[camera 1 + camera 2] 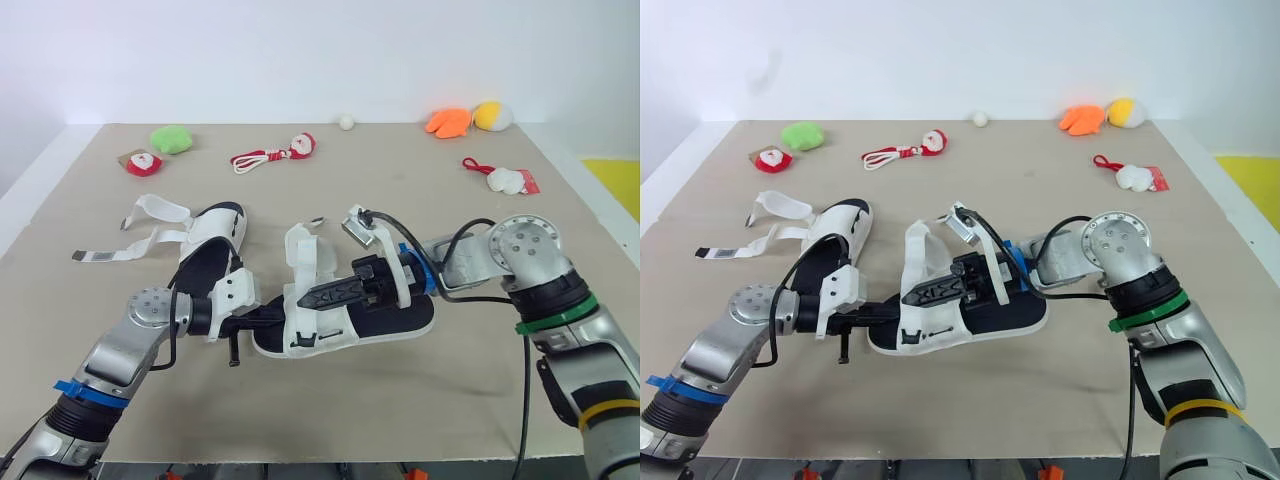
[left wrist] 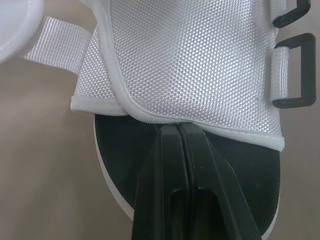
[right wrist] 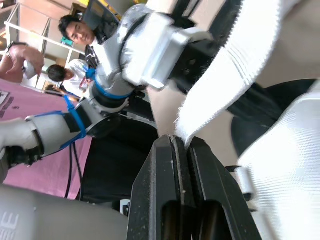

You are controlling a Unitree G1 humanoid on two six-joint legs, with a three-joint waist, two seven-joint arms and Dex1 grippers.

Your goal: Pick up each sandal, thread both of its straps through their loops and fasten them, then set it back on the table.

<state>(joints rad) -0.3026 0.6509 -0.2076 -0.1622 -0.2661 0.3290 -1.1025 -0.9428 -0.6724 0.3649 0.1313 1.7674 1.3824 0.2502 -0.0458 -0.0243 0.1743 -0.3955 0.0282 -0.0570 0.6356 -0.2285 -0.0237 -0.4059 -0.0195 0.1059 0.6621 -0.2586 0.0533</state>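
Sandal in work: the held sandal (image 1: 320, 335) sits low at the middle of the table (image 1: 420, 180), between the two grippers. Whether its sole rests on the surface or just clears it cannot be told.
Left gripper: the left gripper (image 2: 178, 131) is clenched, its tips meeting at the hem of the held sandal's white mesh flap (image 2: 190, 60), over the black footbed. It most likely pinches that end as an anchor, so a pull on the strap does not drag the shoe.
Right gripper: the right gripper (image 3: 182, 145) reaches across the held sandal from the opposite end. Its jaws are clamped on a white strap (image 3: 240, 65), which runs up and away from the fingers.
Loops: the black loops (image 2: 295, 75) sit at the edge of the mesh flap on the held sandal. The one shown whole is empty.
Step judged: the strap is gripped ready to be fed to a loop, and fastening is not yet done.
Second sandal: the second sandal (image 1: 205, 250) lies just beside the held sandal on the left gripper's side. Its loose straps (image 1: 150, 225) splay away from it, unfastened.
Clutter: small plush toys (image 1: 172, 138) lie well beyond the held sandal, out of the working space.
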